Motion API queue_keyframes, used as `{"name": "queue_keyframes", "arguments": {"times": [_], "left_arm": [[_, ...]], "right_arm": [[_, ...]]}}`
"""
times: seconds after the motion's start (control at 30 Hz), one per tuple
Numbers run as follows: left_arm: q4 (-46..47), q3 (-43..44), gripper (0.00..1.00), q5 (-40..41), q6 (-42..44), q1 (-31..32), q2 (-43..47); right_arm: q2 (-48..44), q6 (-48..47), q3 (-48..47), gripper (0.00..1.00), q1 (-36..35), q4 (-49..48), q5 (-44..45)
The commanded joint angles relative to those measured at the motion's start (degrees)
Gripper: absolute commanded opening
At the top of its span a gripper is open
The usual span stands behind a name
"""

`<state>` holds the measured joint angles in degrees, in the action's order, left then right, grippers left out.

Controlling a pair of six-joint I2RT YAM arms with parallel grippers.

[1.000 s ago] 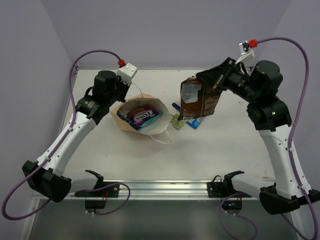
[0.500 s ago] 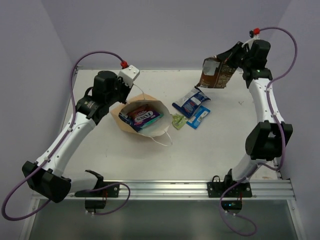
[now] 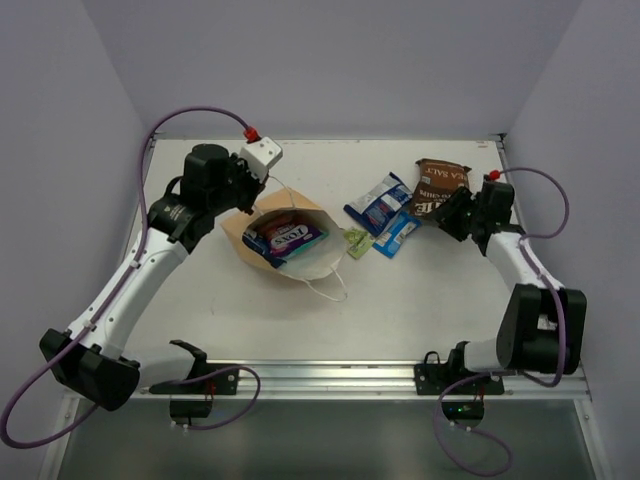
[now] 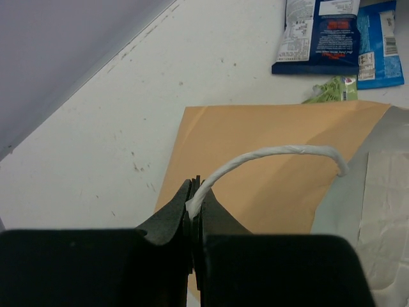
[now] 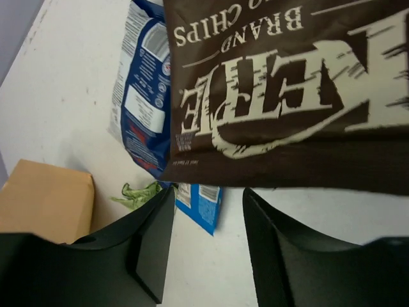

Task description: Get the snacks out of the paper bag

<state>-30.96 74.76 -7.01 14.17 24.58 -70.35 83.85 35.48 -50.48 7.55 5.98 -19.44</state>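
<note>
Now pinches the white string handle (image 4: 268, 157) of the paper bag (image 3: 305, 262) in the clenched left gripper (image 4: 193, 198), left of centre in the top view, with the bag's mouth facing up. Shows candy bags (image 3: 288, 236) inside. Holds the right gripper (image 5: 208, 198) spread and empty just beside the brown chip bag (image 3: 438, 187), flat on the worktop (image 3: 420, 300) at upper right. Has blue-white packets (image 3: 380, 203) and a green wrapper (image 3: 356, 239) between the two bags.

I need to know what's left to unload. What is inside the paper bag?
The paper bag holds a purple candy packet, the edge of a teal packet beside it and a dark-blue packet. Anything beneath them is covered, so the count is uncertain.
</note>
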Motion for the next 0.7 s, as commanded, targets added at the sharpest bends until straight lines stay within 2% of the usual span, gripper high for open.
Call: {"name": "queue_keyframes", "arguments": {"times": [0.0, 0.03, 0.07, 0.13, 0.23, 0.3, 0.5, 0.53, 0.67], "left_arm": [[0.0, -0.5, 0.0, -2.6, 2.9, 0.5, 1.7], [0.0, -0.8, 0.0, -2.8, 3.6, 0.5, 1.9], [0.0, -1.5, 0.0, -3.2, 3.8, 0.5, 2.3], [0.0, -2.2, 0.0, -4.1, 4.5, 0.6, 2.7], [-0.2, -3.1, 0.0, -4.6, 4.9, 0.7, 3.1], [-0.2, -2.5, 0.0, -3.6, 4.7, 0.8, 2.8], [-0.5, 0.2, 0.0, -3.4, 1.4, 0.8, 0.9], [-0.6, 0.4, 0.0, -3.5, 0.9, 0.8, 0.3], [-1.3, 2.1, 0.0, -3.3, 0.2, 0.8, -1.3]], "right_arm": [[-11.0, 4.3, 1.5, 0.52, -0.5, 7.3, 8.3], [-13.5, 4.1, 2.0, 0.64, -1.4, 7.6, 9.0], [-18.7, 3.5, 2.4, 0.69, -4.0, 7.6, 9.2], [-23.1, 0.2, 2.8, 0.76, -8.7, 6.6, 9.2], [-27.9, -7.3, 2.4, 0.77, -23.2, 2.2, 7.7], [-27.3, -9.7, 0.5, 0.77, -27.7, 2.4, 5.7], [-19.7, -6.5, -3.4, 0.73, -42.6, -1.1, 6.8], [-18.6, -7.3, -3.7, 0.71, -47.0, -2.0, 8.0], [-12.7, -20.2, -7.3, 0.68, -56.8, -3.4, 11.1]]}}
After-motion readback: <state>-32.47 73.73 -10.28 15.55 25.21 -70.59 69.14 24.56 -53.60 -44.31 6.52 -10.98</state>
